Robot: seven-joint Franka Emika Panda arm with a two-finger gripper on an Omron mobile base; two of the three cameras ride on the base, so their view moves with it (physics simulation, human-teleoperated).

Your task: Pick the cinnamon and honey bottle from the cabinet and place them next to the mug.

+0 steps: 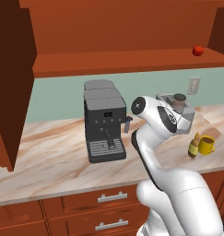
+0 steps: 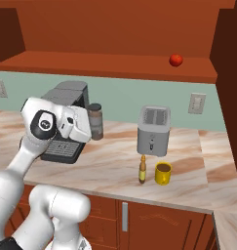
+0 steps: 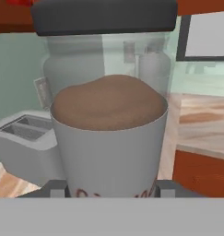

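Fingers point(image 3: 58, 188) of the gripper point(image 2: 90, 128) are clamped on the cinnamon point(image 2: 95, 121), carried upright above the counter point(image 2: 110, 166) to the right of the coffee machine point(image 1: 104, 124). Further along, one honey bottle point(image 2: 143, 171) already stands just beside the single mug point(image 2: 163, 173), so half looks done; the shaker must yet be set down there. Behind them sits one toaster point(image 2: 153, 130), and one red fruit point(image 2: 176, 60) rests on the cabinet point(image 2: 115, 63) shelf.

Kitchen: toaster point(image 2: 153, 130), espresso machine point(image 1: 104, 122), counter point(image 2: 188, 171).
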